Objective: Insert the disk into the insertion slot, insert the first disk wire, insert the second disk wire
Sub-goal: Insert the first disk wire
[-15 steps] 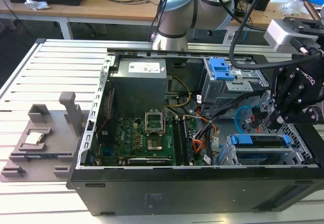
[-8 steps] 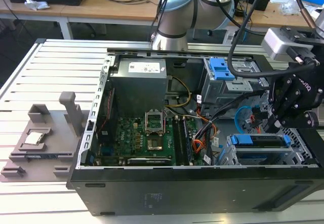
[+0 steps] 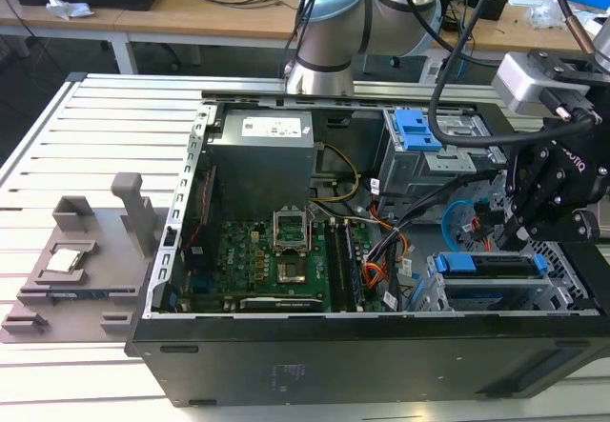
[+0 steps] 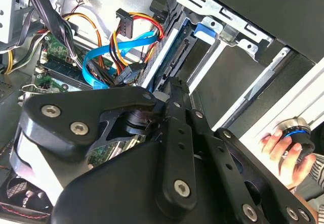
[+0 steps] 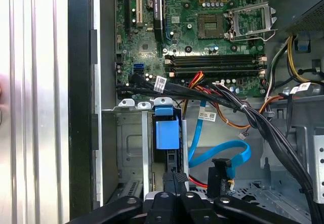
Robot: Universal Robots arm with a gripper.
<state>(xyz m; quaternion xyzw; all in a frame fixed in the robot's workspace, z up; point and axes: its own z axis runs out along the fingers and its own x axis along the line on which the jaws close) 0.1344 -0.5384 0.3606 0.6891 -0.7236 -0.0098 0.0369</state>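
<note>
The disk [image 3: 486, 268], in its bright blue caddy, sits inside the insertion slot [image 3: 440, 298] of the silver cage at the exterior view's right. Its blue handle [image 5: 167, 133] sticks out of the cage [image 5: 129, 143]. My gripper [image 5: 174, 177] is shut, its tips right at the disk's edge [image 4: 174, 52], with nothing seen between them. The first disk wire [image 4: 144, 20], red and orange with a dark plug [image 4: 124, 17], hangs loose beside the cage. The second disk wire [image 5: 223, 154], a light-blue loop, lies next to it with its plug [image 4: 129, 73] free.
A taller grey cage with a bare blue bracket [image 3: 416, 129] stands behind. Black cable bundles [image 5: 243, 107] cross above the drive bay, next to the motherboard [image 3: 262, 260]. A person's hand [image 4: 281, 145] rests on a knob outside the case. A grey fixture [image 3: 86, 251] lies on the slatted table.
</note>
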